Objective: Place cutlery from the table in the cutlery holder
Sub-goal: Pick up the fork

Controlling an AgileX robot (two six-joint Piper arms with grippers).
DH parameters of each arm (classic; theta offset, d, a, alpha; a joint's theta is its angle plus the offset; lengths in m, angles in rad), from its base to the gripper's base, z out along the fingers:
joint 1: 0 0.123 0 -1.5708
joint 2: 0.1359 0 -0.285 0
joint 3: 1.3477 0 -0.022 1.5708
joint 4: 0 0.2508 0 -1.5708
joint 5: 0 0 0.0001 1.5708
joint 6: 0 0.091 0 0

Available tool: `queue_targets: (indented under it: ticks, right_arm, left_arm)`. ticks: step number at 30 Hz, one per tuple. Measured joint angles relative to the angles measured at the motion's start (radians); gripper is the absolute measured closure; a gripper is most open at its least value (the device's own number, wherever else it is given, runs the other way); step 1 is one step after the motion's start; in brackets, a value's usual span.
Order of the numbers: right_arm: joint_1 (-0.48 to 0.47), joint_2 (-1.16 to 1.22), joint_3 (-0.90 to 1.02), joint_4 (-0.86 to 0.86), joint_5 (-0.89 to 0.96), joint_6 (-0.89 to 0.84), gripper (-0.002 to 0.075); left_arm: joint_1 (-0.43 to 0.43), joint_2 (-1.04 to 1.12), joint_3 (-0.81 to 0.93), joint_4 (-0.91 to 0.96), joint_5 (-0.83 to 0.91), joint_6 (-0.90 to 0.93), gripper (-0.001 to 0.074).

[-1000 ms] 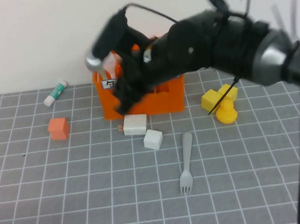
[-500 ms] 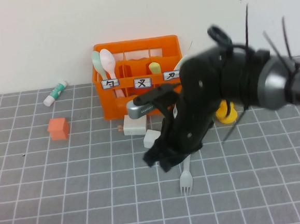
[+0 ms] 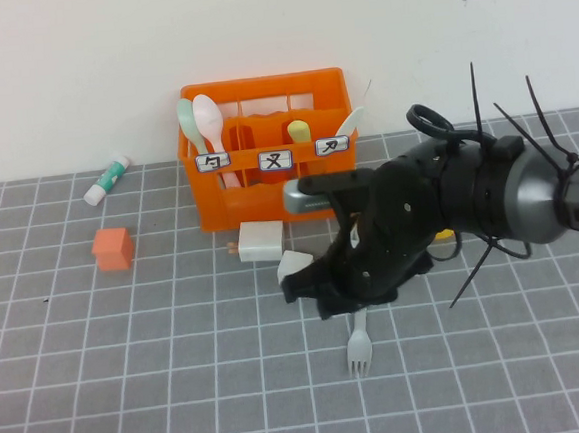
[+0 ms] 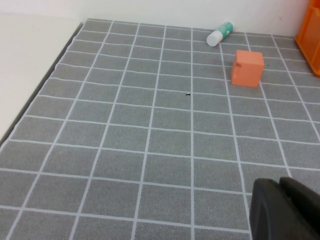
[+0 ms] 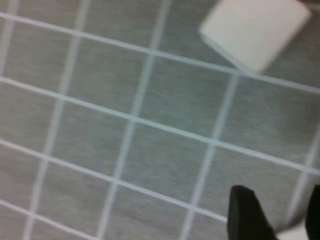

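Right gripper: low over the table, just in front of the small white block and above the handle end of the grey fork; fingers apart in the right wrist view, with a pale sliver between them at the frame's edge (cannot tell whether it is the fork or whether it is gripped).
Left gripper: only a dark corner in the left wrist view, over bare tiles; shut and empty.
Grey fork: flat on the table, tines toward the robot, handle hidden under the right arm.
Cutlery holder: at the back near the wall, upright.
Inside the holder: mint-green spoon and pink spoon in the left compartment, yellow knife further right, white knife leaning at the right end.
Other things: larger white block in front of the holder, orange cube and white-and-green tube off to the left.
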Motion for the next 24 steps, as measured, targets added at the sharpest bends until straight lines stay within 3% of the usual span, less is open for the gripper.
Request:
queue_targets:
  ticks: [13,24]
  right_arm:
    - [-0.036,0.040,0.004,-0.058,0.049,0.060,0.0463]
    - [-0.043,0.076,-0.011,-0.062,0.045,0.001,0.0469]
  left_arm:
    - [0.000,0.000,0.000,0.000,0.000,0.000,0.0736]
    - [0.000,0.000,0.000,0.000,0.000,-0.002,0.0736]
